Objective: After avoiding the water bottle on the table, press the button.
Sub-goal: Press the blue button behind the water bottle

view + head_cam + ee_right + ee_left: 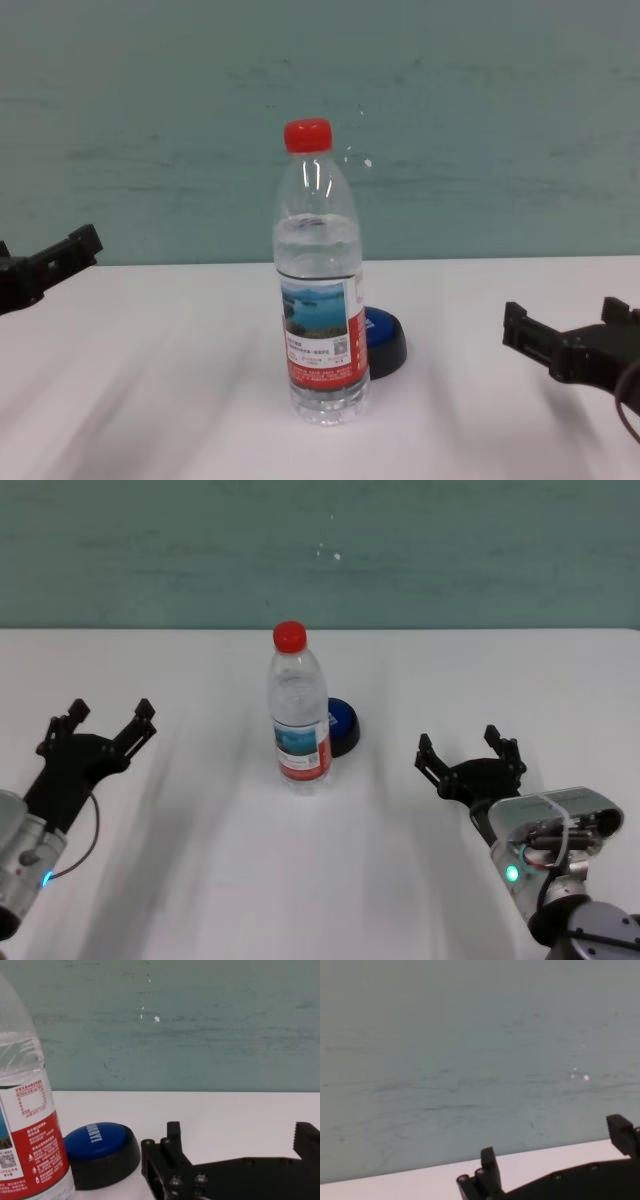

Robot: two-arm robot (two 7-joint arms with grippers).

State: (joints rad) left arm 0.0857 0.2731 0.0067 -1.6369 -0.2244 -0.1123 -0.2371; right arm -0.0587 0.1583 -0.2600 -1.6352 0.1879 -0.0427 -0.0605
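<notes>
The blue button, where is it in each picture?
Head view: button peeks out behind the bottle, on its right.
Chest view: low, right of the bottle's base.
Right wrist view: beside the bottle, lower left.
Left wrist view: not in it.
Shared landmark: the bottle, always touching or overlapping the button's left side.

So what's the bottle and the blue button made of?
The water bottle looks like clear, thin plastic: you see water through it, with a glossy red cap. The button seems hard plastic, a shiny blue dome on a matte black base.
</notes>
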